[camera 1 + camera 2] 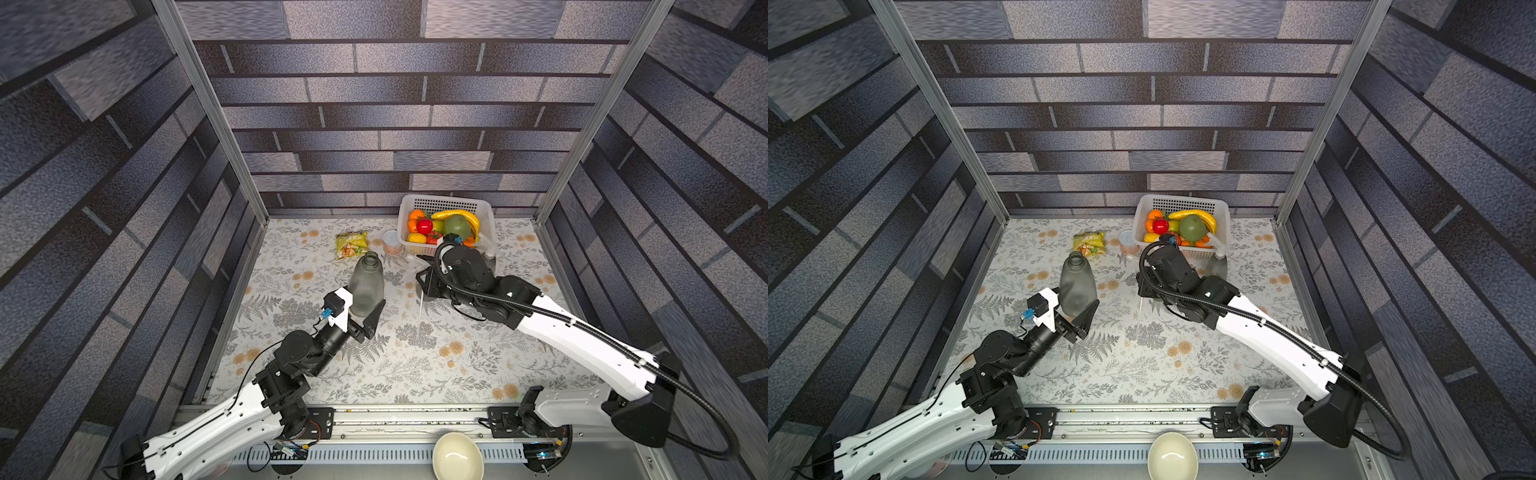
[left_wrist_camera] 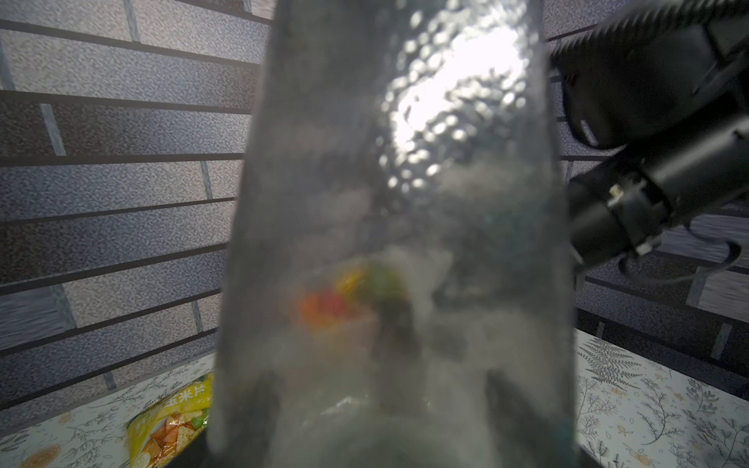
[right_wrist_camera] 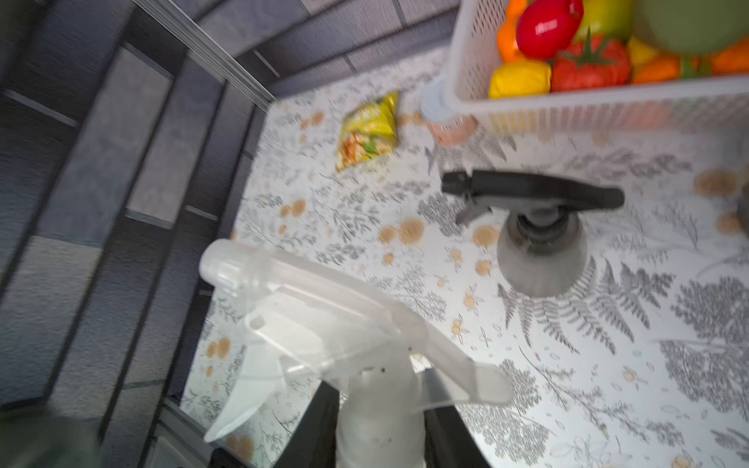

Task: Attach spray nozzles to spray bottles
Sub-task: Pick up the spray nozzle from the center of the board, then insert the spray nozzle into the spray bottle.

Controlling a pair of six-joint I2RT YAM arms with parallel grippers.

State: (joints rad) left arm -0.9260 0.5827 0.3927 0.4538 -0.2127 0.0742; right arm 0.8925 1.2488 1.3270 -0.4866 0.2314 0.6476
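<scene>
At the middle of the flowered tabletop [image 1: 415,374], an uncapped grey bottle [image 1: 365,286], light and thin-walled by the look of it, sits clasped low on its broad body in the left pincer [image 1: 362,308]; nearby the right pincer [image 3: 381,429] grips a clear nozzle [image 3: 324,324] by its stiff collar, whippy dip tube [image 1: 421,307] dangling.

Both top views look steeply down from high over the near edge of the table [image 1: 415,365]. Left wrist: hard against a bottle [image 2: 389,243]. Right wrist: close over a clear nozzle [image 3: 324,316], facing down. We find the snack bag [image 3: 367,129] in all four.
</scene>
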